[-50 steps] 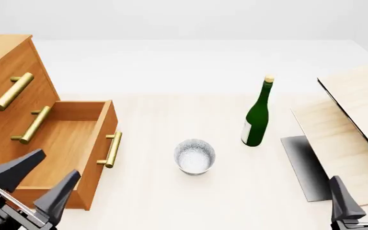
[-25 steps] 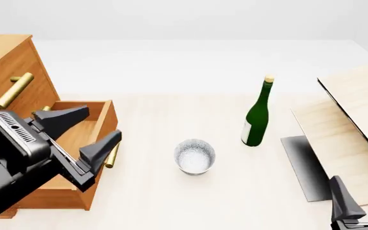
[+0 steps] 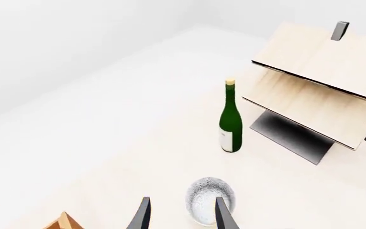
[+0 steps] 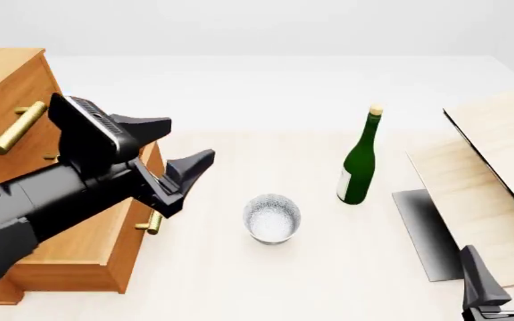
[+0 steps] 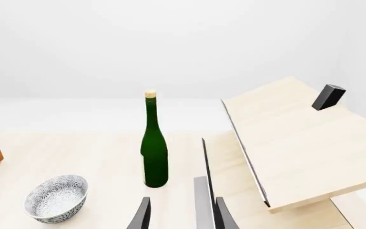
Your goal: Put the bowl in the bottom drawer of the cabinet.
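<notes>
Left gripper (image 4: 179, 148) hangs spread and empty over the open bottom drawer (image 4: 88, 247) at the table's left edge, angled toward the bowl (image 4: 272, 218). That bowl sits upright mid-table, on the gripper's right and a little nearer the front edge, with bare tabletop between them. Round, so no long axis to line up. Left arm looks the handier one. Right gripper (image 4: 505, 273) waits low at the front right corner, fingers parted, holding nothing. Wine bottle (image 4: 360, 160) stands behind the bowl toward the right; pale boards (image 4: 498, 160) lean farther right. Nothing blocks the way, I'd say.
</notes>
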{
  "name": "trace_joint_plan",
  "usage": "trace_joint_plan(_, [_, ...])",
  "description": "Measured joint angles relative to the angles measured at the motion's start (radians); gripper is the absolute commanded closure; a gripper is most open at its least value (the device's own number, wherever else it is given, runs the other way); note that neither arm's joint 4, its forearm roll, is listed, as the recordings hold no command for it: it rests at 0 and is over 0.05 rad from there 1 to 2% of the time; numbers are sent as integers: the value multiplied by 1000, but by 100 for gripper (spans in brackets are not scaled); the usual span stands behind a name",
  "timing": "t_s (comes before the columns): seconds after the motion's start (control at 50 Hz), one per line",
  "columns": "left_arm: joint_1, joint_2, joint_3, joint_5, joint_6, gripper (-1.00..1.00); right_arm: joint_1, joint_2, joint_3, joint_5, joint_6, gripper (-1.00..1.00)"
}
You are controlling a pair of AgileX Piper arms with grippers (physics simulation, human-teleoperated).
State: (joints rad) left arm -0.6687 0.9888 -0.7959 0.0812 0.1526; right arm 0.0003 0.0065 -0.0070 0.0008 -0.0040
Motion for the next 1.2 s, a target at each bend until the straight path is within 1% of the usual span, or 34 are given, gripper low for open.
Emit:
trace_joint_plan(0.26, [-17,130,-113,61,-15,-100,0,0,0,0,0,-100])
trace_joint_plan(0.66, [-28,353,-318,241,-44,-100,0,0,0,0,0,-100])
trace_joint_plan(0.9, [-34,459,-439,353,-55,-100,0,0,0,0,0,-100])
trace_joint_plan(1.2, [-89,560,-553,447,-100,-100,0,0,0,0,0,-100])
